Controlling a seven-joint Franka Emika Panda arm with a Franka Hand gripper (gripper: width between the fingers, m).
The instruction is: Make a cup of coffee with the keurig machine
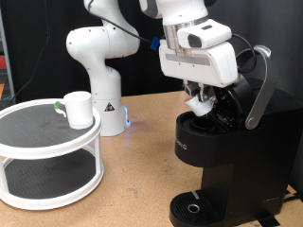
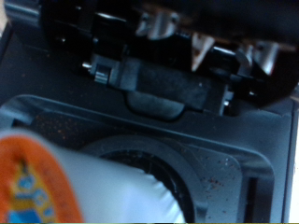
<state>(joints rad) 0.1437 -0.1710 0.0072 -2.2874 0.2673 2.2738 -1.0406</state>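
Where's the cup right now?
In the exterior view the cup stands on the top tier of the round white two-tier stand at the left, beside the arm's base, far from the keurig machine.

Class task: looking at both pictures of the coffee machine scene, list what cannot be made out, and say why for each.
- Orange-lidded white pod: wrist view, blurred and cut by the edge; lid print unreadable.
- Large black coffee machine: right side cut off in exterior view.
- White ceramic mug on round white shelf: contents hidden by its wall.
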